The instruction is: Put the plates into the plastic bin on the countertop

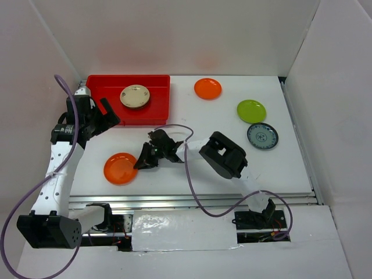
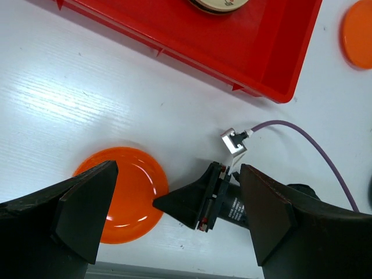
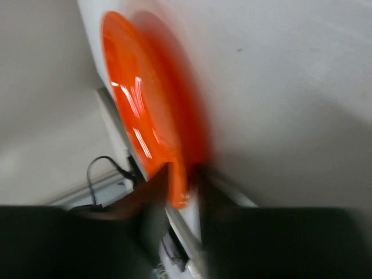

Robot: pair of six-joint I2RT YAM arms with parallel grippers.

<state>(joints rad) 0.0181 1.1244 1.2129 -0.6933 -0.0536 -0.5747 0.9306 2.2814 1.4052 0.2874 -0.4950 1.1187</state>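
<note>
The red plastic bin (image 1: pixel 157 87) stands at the back left and holds one beige patterned plate (image 1: pixel 135 96). An orange plate (image 1: pixel 119 168) lies on the white countertop (image 1: pixel 174 174) near the front. My right gripper (image 1: pixel 140 163) is at its right edge. In the blurred right wrist view the gripper (image 3: pixel 181 187) is still closing its fingers on either side of the orange rim (image 3: pixel 145 116). My left gripper (image 1: pixel 104 124) hovers open and empty by the bin's front left; in its own view (image 2: pixel 177 174) it looks down on that plate (image 2: pixel 125 192).
A second orange plate (image 1: pixel 207 88) lies at the back centre. A lime green plate (image 1: pixel 251 110) and a blue-grey patterned plate (image 1: pixel 262 136) lie at the right. A purple cable (image 1: pixel 189 174) loops over the table. White walls surround it, with a metal rail (image 1: pixel 192 200) in front.
</note>
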